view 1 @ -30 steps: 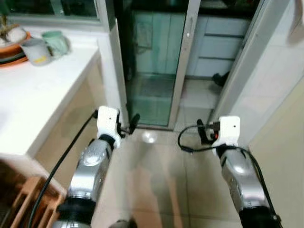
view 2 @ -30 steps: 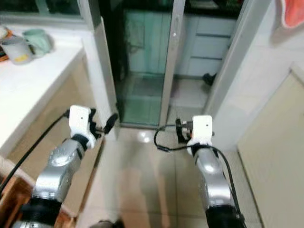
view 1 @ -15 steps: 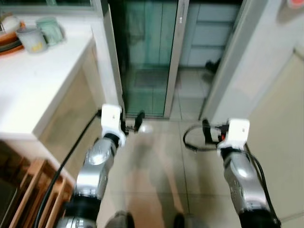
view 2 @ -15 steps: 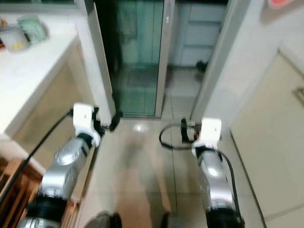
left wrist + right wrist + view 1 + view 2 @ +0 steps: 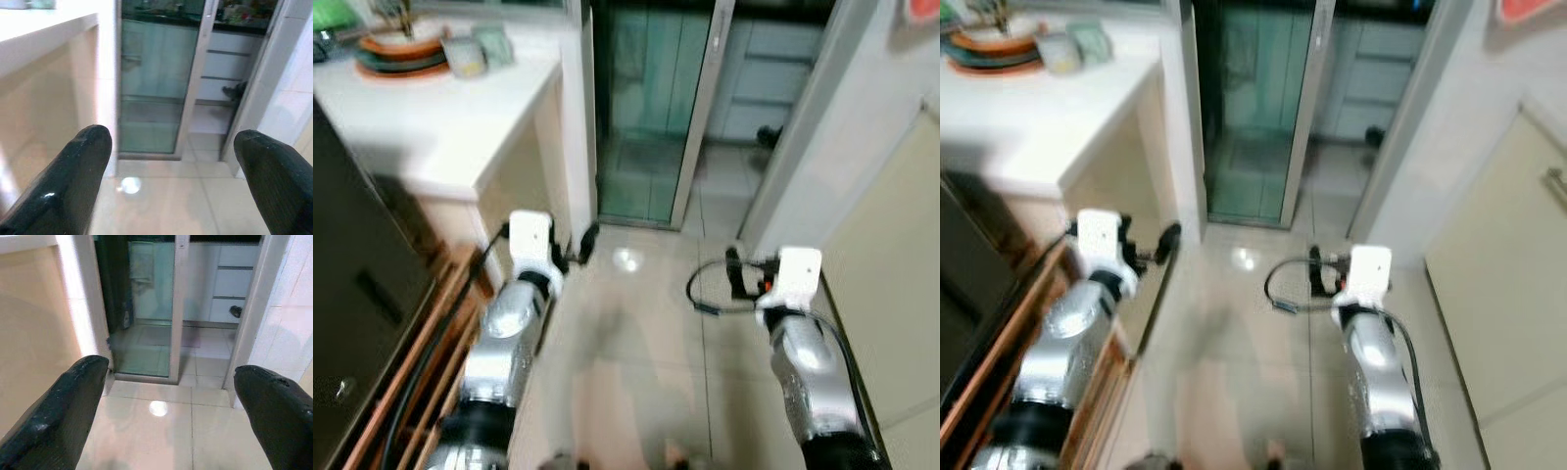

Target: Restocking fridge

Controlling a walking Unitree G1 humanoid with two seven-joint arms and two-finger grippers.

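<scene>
Both arms are held out in front of me over the glossy beige floor tiles (image 5: 636, 343). My left gripper (image 5: 579, 245) hangs beside the corner of the white counter (image 5: 450, 117); in the left wrist view its fingers (image 5: 78, 161) stand wide open with nothing between them. My right gripper (image 5: 736, 279) is over bare floor, and in the right wrist view its fingers (image 5: 73, 396) are also open and empty. A dark glossy panel (image 5: 352, 284) fills the left edge; I cannot tell what appliance it is.
A stack of plates (image 5: 401, 49) and two cups (image 5: 475, 51) stand on the counter's far end. A wooden rack (image 5: 421, 382) sits low on the left. Ahead is a glass sliding door (image 5: 651, 108) with an open gap to its right. A beige door (image 5: 901, 294) lines the right side.
The whole picture has shifted, so the camera moved: the counter now lies farther off and the dark panel and more of the rack have come in at the left. Both arms keep their pose.
</scene>
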